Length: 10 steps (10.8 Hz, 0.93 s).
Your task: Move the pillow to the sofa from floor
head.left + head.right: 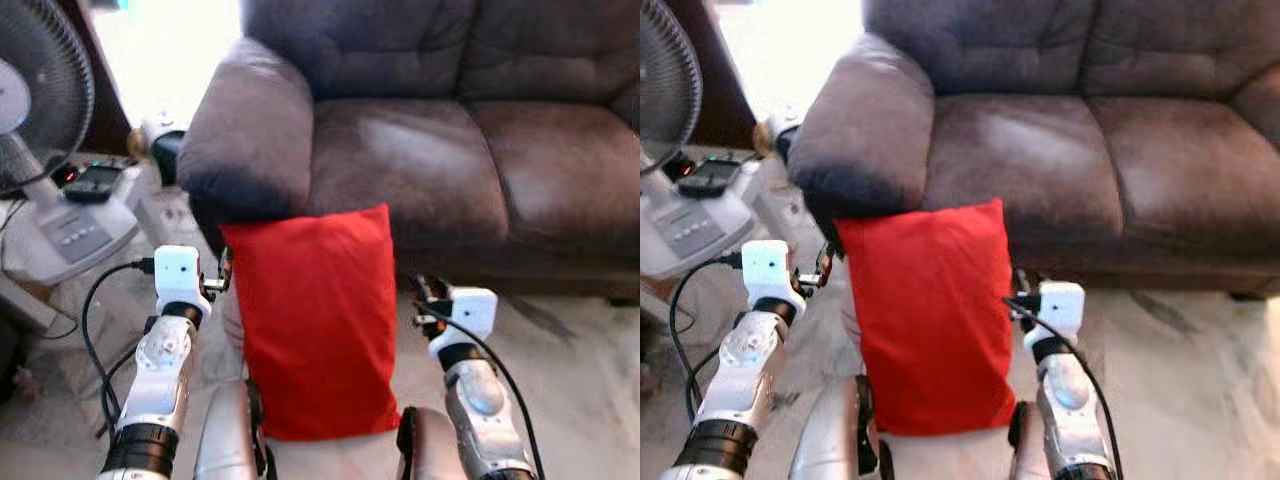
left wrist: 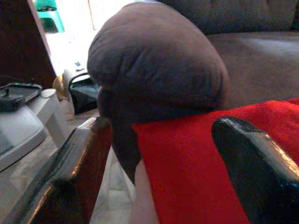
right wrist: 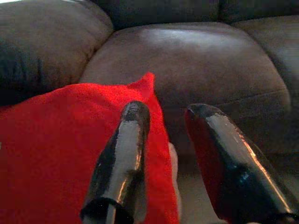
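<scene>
From my head cams the red pillow (image 1: 315, 325) sits between both grippers, its top edge against the brown sofa (image 1: 430, 150) front, and its bottom is in view in front of the robot's body. Left gripper (image 2: 163, 168) is spread wide around one top corner. Right gripper (image 3: 173, 154) is parted, both fingers clear of the fabric.

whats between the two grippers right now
The red pillow stands between the left gripper and the right gripper, as both eye views show, its top against the sofa.
</scene>
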{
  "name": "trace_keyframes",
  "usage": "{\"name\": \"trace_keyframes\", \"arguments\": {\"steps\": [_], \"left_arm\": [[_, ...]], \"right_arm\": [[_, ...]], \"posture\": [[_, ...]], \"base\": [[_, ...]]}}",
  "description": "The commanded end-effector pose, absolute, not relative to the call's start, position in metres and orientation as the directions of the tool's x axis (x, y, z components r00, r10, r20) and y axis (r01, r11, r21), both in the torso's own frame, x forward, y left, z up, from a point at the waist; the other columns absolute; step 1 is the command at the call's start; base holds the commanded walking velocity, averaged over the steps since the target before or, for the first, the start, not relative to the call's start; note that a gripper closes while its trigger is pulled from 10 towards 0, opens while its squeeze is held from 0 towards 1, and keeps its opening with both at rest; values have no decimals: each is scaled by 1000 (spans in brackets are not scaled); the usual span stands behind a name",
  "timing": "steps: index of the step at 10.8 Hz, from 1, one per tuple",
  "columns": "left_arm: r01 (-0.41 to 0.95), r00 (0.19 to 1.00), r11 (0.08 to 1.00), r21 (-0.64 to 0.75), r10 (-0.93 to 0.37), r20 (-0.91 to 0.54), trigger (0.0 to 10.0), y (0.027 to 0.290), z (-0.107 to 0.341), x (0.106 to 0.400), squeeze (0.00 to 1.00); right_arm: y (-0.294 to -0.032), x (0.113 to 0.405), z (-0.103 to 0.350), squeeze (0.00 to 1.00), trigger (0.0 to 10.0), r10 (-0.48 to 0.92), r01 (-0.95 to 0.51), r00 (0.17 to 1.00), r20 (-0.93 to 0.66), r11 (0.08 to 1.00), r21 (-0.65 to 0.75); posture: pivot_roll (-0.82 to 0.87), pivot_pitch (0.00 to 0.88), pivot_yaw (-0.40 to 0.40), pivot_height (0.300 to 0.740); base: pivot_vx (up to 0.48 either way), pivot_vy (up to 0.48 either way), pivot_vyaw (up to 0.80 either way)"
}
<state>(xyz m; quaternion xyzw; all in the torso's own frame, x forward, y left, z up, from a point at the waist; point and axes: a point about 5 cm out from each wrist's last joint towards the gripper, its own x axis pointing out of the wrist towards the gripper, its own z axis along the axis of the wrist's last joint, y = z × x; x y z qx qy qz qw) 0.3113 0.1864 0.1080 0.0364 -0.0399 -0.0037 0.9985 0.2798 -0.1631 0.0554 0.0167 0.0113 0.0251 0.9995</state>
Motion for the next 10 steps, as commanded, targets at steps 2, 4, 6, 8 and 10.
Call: {"name": "trace_keyframes", "arguments": {"steps": [2, 4, 6, 8, 10], "left_arm": [[15, 998, 997, 71, -19, 61, 10000, 185, 104, 310, 0], [14, 998, 997, 70, -19, 62, 10000, 185, 104, 310, 0], [14, 998, 998, 69, -19, 63, 10000, 184, 104, 311, 0], [16, 998, 997, 70, -20, 62, 10000, 184, 104, 310, 0], [12, 998, 997, 72, -17, 59, 10000, 185, 103, 310, 0]], "right_arm": [[-164, 278, 52, 0, 10000, 45, -44, 998, -34, 998, 40], [-165, 277, 52, 0, 10000, 45, -44, 998, -35, 998, 40], [-165, 278, 52, 0, 10000, 46, -45, 998, -34, 998, 38], [-165, 278, 53, 0, 10000, 47, -45, 998, -34, 998, 38], [-165, 278, 53, 0, 10000, 47, -46, 998, -35, 998, 38]], "posture": [[16, 87, -21, 570], [16, 90, -21, 570], [16, 90, -23, 570], [16, 91, -24, 570], [16, 93, -23, 570]], "base": [[0, 0, 0], [0, 0, 0], [0, 0, 0], [120, 0, 0], [244, 0, 0]]}}
